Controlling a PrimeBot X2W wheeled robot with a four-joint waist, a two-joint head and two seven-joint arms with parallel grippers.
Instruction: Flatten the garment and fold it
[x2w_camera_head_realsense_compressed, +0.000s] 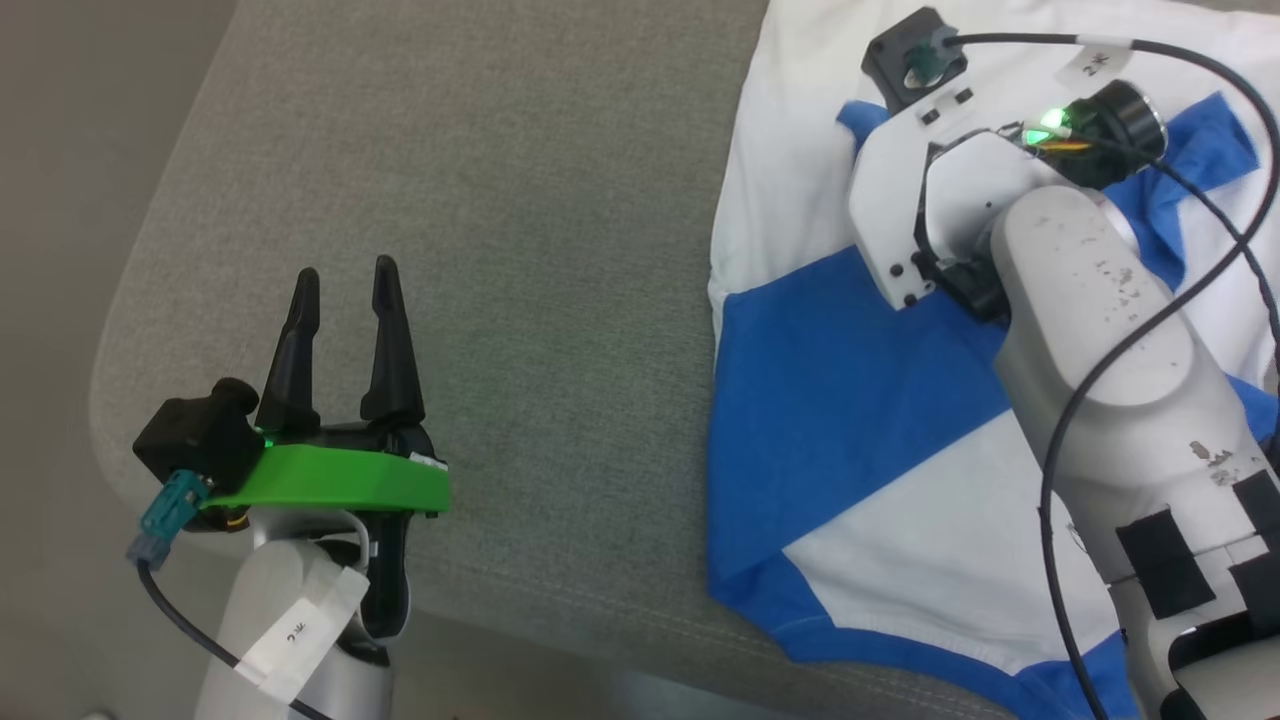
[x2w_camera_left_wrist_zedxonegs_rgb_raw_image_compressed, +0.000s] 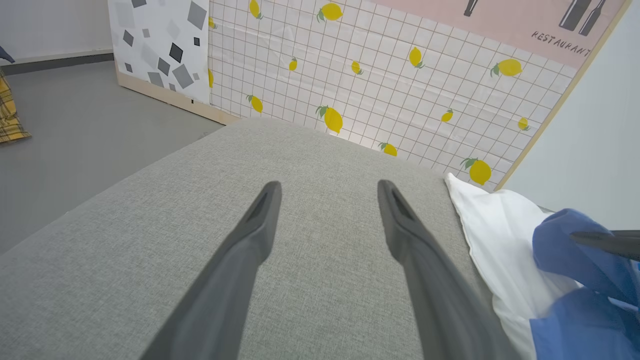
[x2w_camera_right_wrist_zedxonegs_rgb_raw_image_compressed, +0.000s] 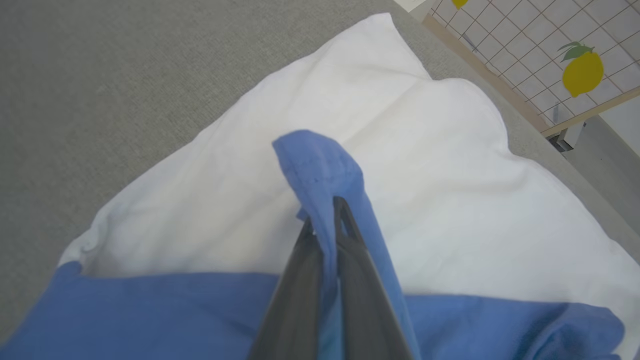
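Cloth first: the white cotton shirt with royal-blue sleeves (x2w_camera_head_realsense_compressed: 830, 400) lies on the right part of the grey woven cushion surface (x2w_camera_head_realsense_compressed: 550, 250), with a blue-trimmed edge reaching the near edge. The head view gives you that layout, but there the right arm's pale forearm (x2w_camera_head_realsense_compressed: 1080, 290) covers its own fingers. Your right wrist view shows the grip itself: the right gripper (x2w_camera_right_wrist_zedxonegs_rgb_raw_image_compressed: 327, 220) is clamped on a raised fold of blue sleeve fabric, held above the white body. The left gripper (x2w_camera_head_realsense_compressed: 346, 268) hangs over bare surface near the rounded left corner, fingers spread and holding nothing, well apart from the shirt. Its wrist view adds the far edge, with a lemon-printed grid panel (x2w_camera_left_wrist_zedxonegs_rgb_raw_image_compressed: 375, 75) behind it.
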